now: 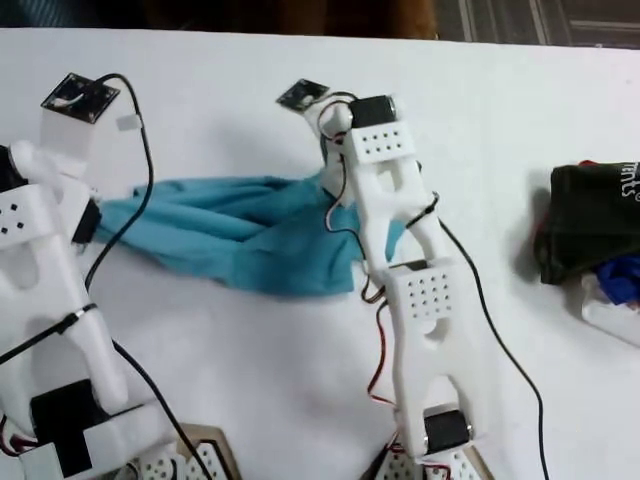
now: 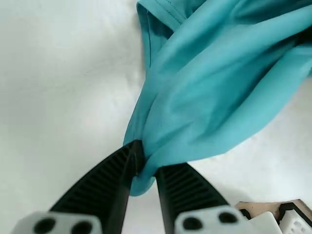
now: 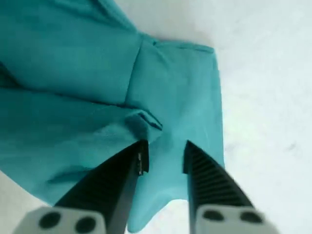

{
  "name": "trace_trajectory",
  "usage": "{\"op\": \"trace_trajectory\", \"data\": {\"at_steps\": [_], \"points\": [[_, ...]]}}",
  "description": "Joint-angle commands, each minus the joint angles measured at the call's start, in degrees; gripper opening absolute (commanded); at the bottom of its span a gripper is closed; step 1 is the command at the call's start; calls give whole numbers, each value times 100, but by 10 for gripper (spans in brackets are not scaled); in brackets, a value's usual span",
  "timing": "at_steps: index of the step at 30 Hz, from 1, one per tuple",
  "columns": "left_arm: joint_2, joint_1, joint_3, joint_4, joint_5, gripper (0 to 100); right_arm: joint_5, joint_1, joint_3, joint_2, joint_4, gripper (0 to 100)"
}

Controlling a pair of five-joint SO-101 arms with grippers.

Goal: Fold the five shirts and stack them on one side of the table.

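- White table (image 1: 250,380) runs under both arms on my overhead feed, with a strip of dark floor beyond its far edge.
- My teal shirt (image 1: 240,235) lies in the middle of the table, bunched and pulled into a long band between the two arms, not folded.
- My right arm (image 1: 410,260) reaches from the near edge over the shirt's right end. My left arm (image 1: 50,250) stands at the shirt's left end.
- A dark folded shirt (image 1: 595,225) sits at the table's right edge, well apart from the teal one, with a blue cloth (image 1: 622,275) touching its near side.
- My left gripper (image 2: 146,161) is clenched on a gathered corner of the teal shirt, the cloth pinched between both black fingers (image 2: 109,180).
- My right gripper (image 3: 163,156) stands released over the shirt, its jaws apart, one fingertip beside a small fold in the cloth.
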Motion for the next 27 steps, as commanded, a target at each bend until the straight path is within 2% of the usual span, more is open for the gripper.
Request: {"op": "trace_trajectory", "data": {"at_steps": [1, 9, 19, 27], "points": [[-79, -53, -171, 88, 70, 27, 167, -4, -62, 48, 127, 134], [-79, -53, -171, 88, 53, 27, 176, -13, -97, 215, 127, 44], [-44, -53, -171, 88, 62, 27, 185, -338, -44, -391, 145, 159], [-44, -53, -171, 88, 53, 27, 448, -831, -44, -101, 127, 163]]}}
